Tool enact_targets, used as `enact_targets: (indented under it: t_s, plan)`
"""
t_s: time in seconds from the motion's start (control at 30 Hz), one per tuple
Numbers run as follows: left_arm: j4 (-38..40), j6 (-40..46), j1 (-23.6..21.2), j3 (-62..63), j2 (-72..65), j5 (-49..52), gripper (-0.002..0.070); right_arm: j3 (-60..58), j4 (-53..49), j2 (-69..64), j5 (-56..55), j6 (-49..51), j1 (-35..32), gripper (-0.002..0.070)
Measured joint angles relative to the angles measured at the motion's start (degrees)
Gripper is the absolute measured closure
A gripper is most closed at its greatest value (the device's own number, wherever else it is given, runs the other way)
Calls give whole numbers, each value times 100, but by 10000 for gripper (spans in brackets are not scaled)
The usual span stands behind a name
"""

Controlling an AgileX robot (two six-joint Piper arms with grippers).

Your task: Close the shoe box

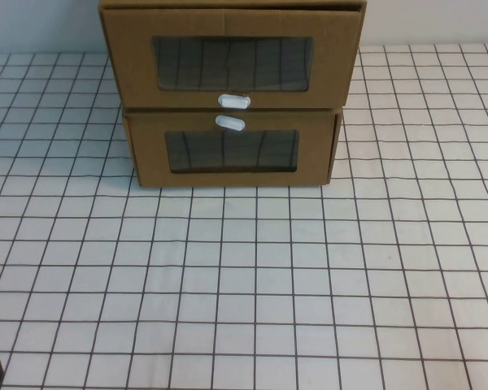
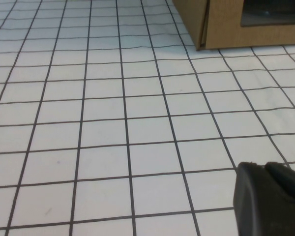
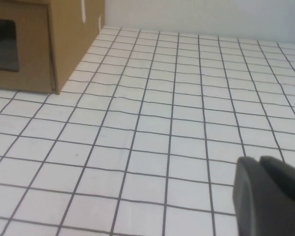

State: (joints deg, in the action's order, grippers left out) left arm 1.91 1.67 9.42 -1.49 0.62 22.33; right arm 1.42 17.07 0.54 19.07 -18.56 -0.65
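The shoe box (image 1: 232,57) is the upper of two stacked brown cardboard boxes at the back middle of the table. It has a clear front window and a white pull tab (image 1: 233,101) below the window. Its front looks wider than the box beneath it; I cannot tell how far its drawer stands out. My left gripper (image 2: 263,167) is shut and empty, low over the table, well in front of the boxes and to their left. My right gripper (image 3: 258,160) is shut and empty, low over the table to the boxes' right.
The lower box (image 1: 232,150) has its white tab (image 1: 230,123) above its window. Its corner shows in the left wrist view (image 2: 226,24) and its side in the right wrist view (image 3: 69,39). The white gridded table (image 1: 244,284) spreads in front. A wall stands behind.
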Motion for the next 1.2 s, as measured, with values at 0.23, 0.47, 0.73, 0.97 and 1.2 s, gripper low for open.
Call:
enact_targets:
  t_s: [0.23,0.47,0.73,0.97,1.2]
  plan:
    - [0,0,0,0,0,0,680,-68,-793,8,6,991,-1,690]
    - [0,0,0,0,0,0,680,-275,-1033,23,18,1362,-1,690]
    - [0,0,0,0,0,0,680,-275,-1214,23,153,1519,-10,690]
    - [0,0,0,0,0,0,680,-275,-1204,23,175,1581,-10,690]
    - [0,0,0,0,0,0,680,-275,-1080,23,175,1589,-10,690]
